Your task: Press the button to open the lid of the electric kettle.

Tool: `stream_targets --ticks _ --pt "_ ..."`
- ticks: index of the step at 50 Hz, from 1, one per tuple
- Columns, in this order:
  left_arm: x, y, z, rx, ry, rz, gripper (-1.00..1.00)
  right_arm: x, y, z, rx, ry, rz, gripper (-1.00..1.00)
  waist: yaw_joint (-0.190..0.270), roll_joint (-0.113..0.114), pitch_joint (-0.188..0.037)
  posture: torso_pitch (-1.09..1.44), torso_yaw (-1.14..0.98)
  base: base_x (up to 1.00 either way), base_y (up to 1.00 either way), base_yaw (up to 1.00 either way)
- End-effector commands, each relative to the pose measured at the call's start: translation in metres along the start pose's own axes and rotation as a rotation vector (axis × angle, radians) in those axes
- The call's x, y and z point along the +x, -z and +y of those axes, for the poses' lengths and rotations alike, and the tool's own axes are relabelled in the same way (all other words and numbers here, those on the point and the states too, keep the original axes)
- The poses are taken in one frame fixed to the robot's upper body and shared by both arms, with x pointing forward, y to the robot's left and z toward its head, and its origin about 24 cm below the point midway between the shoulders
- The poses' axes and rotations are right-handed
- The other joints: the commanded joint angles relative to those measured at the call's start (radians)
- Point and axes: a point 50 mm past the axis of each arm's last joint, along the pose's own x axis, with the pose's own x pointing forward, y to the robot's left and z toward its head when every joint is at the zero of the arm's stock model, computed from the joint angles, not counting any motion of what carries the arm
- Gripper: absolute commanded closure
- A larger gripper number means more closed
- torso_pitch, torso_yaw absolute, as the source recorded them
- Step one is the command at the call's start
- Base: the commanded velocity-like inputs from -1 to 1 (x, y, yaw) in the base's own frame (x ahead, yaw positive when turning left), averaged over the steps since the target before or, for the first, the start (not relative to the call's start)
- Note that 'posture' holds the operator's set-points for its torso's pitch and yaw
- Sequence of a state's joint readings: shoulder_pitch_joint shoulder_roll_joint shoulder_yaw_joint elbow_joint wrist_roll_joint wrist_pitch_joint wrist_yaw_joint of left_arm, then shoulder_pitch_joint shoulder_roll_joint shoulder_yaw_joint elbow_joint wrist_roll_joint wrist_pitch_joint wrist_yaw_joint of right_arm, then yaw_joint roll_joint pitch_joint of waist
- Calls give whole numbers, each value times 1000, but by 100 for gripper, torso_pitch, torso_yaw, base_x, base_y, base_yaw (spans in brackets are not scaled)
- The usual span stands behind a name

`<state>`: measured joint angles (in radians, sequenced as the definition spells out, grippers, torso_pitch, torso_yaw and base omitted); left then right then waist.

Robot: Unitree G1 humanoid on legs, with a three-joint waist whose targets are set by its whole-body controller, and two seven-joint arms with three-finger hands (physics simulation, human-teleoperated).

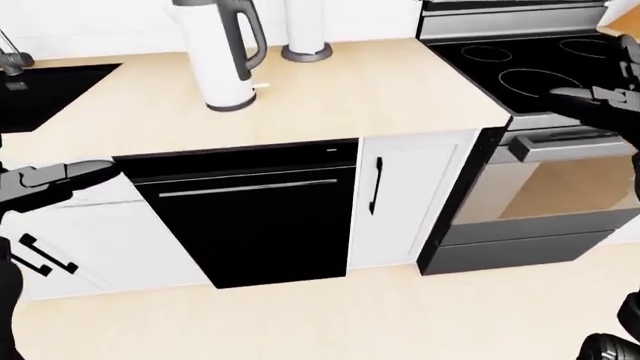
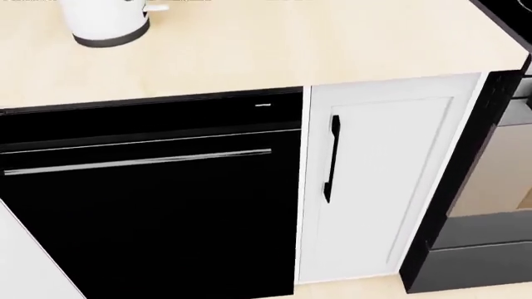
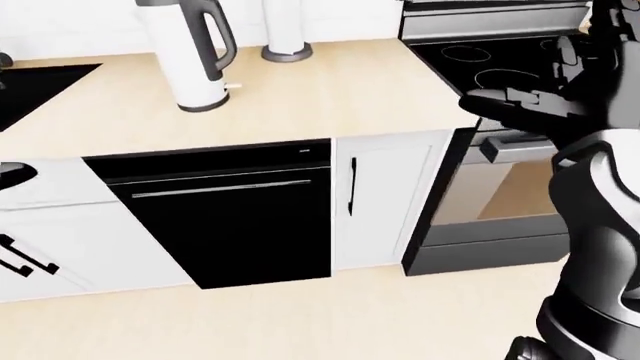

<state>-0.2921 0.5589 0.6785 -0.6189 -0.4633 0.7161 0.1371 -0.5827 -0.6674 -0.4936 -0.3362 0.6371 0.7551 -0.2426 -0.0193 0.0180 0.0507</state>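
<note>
Your kettle [image 1: 228, 56] stands untouched on the bench [image 1: 380, 97], its top out of view; left robot hand [image 1: 55, 180] and right robot hand [image 3: 520, 105] hang released, well apart from it: pressing remains

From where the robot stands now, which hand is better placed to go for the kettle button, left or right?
Probably the left. The electric kettle stands on the counter left of centre in the left-eye view, nearer the left hand. The right hand hangs over the stove, farther away. Both are still far off.
</note>
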Motion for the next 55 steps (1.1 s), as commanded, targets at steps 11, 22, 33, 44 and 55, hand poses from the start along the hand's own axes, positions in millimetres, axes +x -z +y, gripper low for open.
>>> stream_targets --ticks 11,22,33,44,55 --pt "1 -13 3 9 -13 -55 -100 0 -15 3 15 -17 -53 -100 33 15 -21 0 0 23 27 0" --pt "1 -15 4 6 -15 -59 -100 0 -16 3 21 -20 -55 -100 19 -64 -32 0 0 8 27 0" --pt "1 -16 3 7 -11 -60 -100 0 -17 4 20 -21 -54 -100 25 56 -24 0 0 4 27 0" --pt "0 -16 4 8 -12 -62 -100 0 -17 3 19 -22 -54 -100 23 -54 -24 0 0 3 22 0" --pt "0 -17 3 9 -9 -63 -100 -1 -17 3 16 -23 -55 -100 14 -13 -14 0 0 4 19 0"
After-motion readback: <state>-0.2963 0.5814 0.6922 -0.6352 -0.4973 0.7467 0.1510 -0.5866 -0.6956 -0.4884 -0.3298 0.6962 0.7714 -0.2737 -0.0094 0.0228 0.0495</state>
